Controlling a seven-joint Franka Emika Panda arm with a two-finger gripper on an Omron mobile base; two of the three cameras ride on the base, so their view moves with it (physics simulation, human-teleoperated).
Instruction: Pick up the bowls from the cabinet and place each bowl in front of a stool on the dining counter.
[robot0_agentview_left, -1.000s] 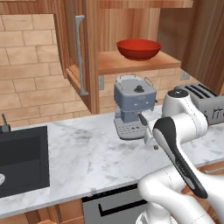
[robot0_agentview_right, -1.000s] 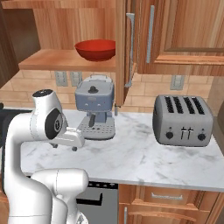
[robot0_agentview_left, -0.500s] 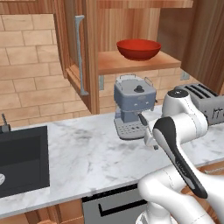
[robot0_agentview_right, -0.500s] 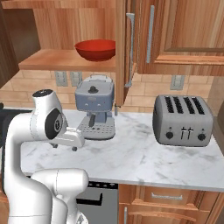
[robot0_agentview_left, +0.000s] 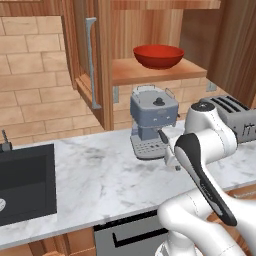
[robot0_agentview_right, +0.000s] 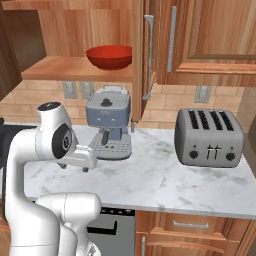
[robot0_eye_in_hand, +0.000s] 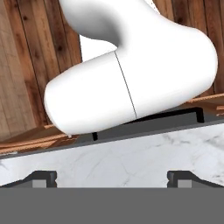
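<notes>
A wide, glossy red bowl (robot0_agentview_left: 158, 56) (robot0_agentview_right: 108, 56) rests on the wooden shelf (robot0_agentview_left: 150, 75) (robot0_agentview_right: 65, 69) of the open reddish-brown cabinet (robot0_agentview_left: 102, 60) (robot0_agentview_right: 150, 50), above the coffee machine. My gripper (robot0_agentview_left: 171, 162) (robot0_agentview_right: 75, 167) (robot0_eye_in_hand: 112, 177) hangs low over the marble worktop, in front of the coffee machine and well below the bowl. It points down at the worktop's front edge. The fingertips (robot0_eye_in_hand: 41, 177) stand wide apart, open, with nothing between them. The stool and the dining counter are out of view.
A blue-grey coffee machine (robot0_agentview_left: 152, 122) (robot0_agentview_right: 109, 125) stands under the shelf. A silver toaster (robot0_agentview_right: 209, 137) (robot0_agentview_left: 235, 117) sits to its right and a black sink (robot0_agentview_left: 25, 180) lies at the left. The open cabinet door (robot0_agentview_left: 90, 65) juts out left of the bowl.
</notes>
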